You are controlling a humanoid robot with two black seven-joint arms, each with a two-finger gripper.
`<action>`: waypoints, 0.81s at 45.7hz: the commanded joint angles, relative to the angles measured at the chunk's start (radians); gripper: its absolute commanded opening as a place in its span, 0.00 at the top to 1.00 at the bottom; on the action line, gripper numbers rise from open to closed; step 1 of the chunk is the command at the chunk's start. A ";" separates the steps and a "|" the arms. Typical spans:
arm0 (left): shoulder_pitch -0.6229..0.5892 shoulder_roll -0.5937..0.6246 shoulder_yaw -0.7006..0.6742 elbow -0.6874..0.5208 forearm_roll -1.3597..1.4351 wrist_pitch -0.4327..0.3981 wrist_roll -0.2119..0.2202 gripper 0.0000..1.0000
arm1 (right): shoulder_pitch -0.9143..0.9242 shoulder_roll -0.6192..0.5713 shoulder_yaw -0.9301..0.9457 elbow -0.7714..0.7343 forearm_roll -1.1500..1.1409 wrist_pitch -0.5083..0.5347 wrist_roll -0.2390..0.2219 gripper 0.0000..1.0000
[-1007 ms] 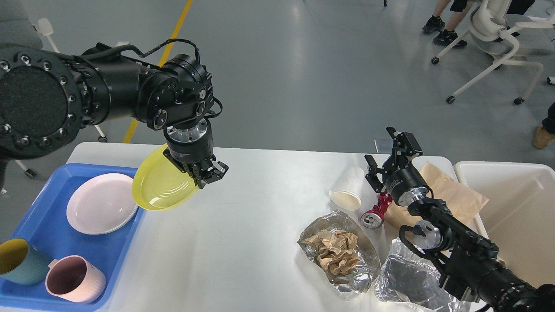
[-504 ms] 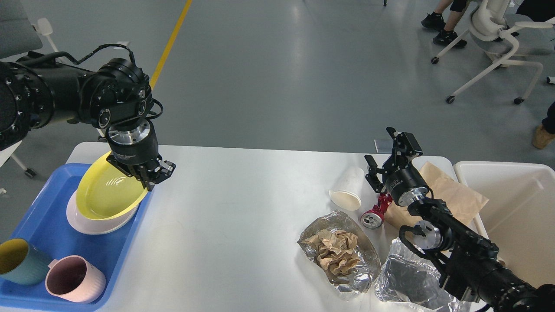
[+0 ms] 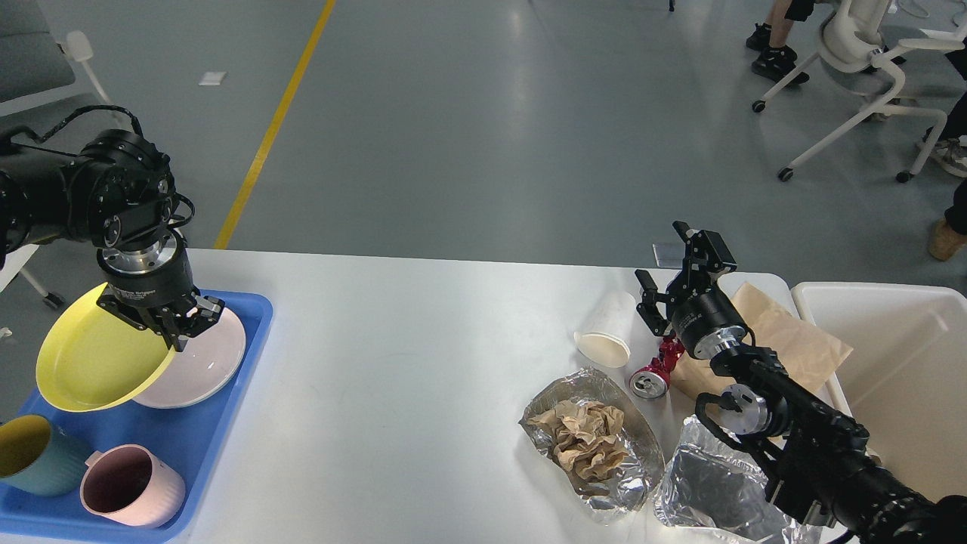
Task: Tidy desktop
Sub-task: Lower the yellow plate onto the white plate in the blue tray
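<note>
The desktop (image 3: 423, 363), a wide white surface w/ rounded corners, fills the lower part of the view; its long axis runs left-right across the frame, far edge toward the grey floor.

At its left end sits a blue tray (image 3: 257, 332) holding a pink-white plate (image 3: 208, 370), a teal mug (image 3: 34, 457) and a pink mug (image 3: 128, 483). The left hand (image 3: 177, 329) hangs over the tray, fingers clamped on the rim of a yellow plate (image 3: 98, 363), which tilts above the pink-white one (partly covering it).

Right side: a paper cup (image 3: 604, 332) on its side, a red can (image 3: 653, 374) just beside it, two foil containers (image 3: 597, 438), one w/ crumpled brown paper, plus a brown paper bag (image 3: 793, 340). A cream bin (image 3: 891, 302) stands at the right end. The right hand (image 3: 672, 264) hovers over the cup and can, fingers apart, holding nothing.
</note>
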 commanded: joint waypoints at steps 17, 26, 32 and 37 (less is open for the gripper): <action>0.121 -0.001 0.000 0.021 0.001 0.040 -0.001 1.00 | 0.000 0.000 0.000 -0.001 0.000 0.000 0.000 0.00; 0.123 -0.004 0.000 0.028 0.001 0.050 -0.001 1.00 | 0.000 0.000 0.000 -0.001 0.000 0.000 0.000 0.00; 0.113 -0.016 0.000 0.028 0.001 0.047 -0.001 1.00 | 0.000 0.000 0.000 -0.001 0.000 0.000 0.000 0.00; 0.106 -0.045 0.000 0.027 0.001 0.043 0.000 1.00 | 0.000 0.000 0.000 -0.001 0.000 0.000 0.000 0.00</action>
